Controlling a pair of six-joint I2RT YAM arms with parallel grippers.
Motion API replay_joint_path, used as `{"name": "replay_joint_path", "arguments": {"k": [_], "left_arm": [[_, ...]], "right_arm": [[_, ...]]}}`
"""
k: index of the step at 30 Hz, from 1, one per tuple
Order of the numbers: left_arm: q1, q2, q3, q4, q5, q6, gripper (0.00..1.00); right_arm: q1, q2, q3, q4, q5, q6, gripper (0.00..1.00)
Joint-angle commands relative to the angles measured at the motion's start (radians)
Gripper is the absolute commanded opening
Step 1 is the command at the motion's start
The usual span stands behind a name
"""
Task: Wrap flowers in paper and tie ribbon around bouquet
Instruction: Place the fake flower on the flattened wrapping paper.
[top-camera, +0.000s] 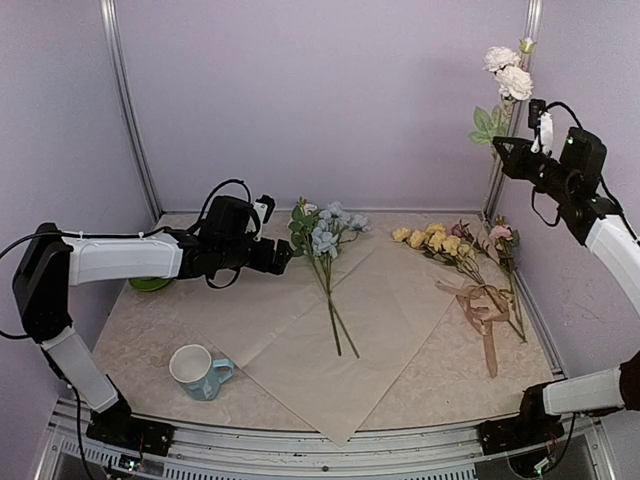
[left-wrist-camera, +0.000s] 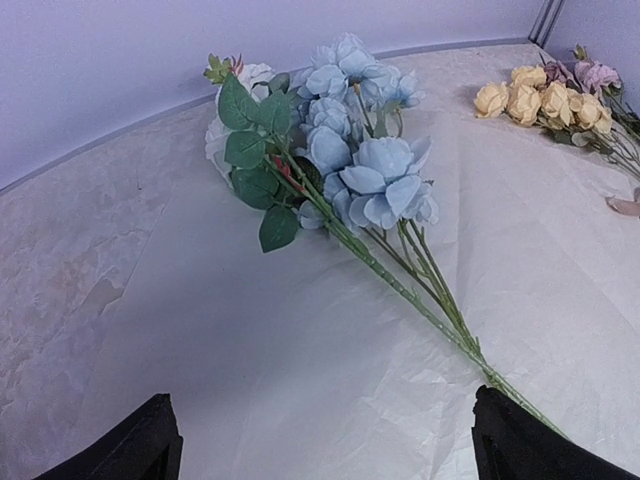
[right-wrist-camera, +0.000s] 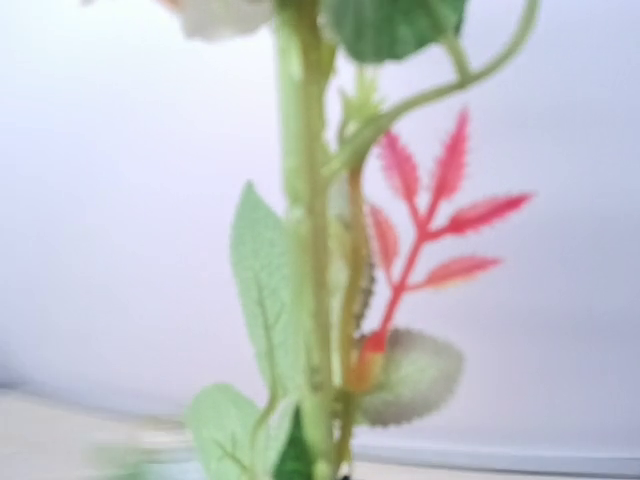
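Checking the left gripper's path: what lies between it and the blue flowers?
Only bare paper, seen in the left wrist view between the left gripper and the blue flowers.

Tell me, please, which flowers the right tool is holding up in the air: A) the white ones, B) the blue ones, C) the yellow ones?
A: the right tool grips the white flowers by the stem, high up; the blue flowers and yellow flowers lie below.

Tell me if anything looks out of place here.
The white flower stem is held high in the air by the right gripper, far from the paper. The ribbon lies looped across stems of the yellow flowers.
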Motion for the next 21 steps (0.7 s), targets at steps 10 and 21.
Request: {"name": "replay_joint_path", "arguments": {"k": [10,21], "left_arm": [[-0.011,-0.065,0.016,-0.006,-0.015,0.001,0.99],[-0.001,-0.081,-0.021,0.003,-0.018,0.0,0.99]], "right_arm": [[0.505,0.524,0.22,-0.028,-0.266,0.465,0.0],[0.52,0.998,0.538,-0.183,-0.177,0.362,0.0]]}}
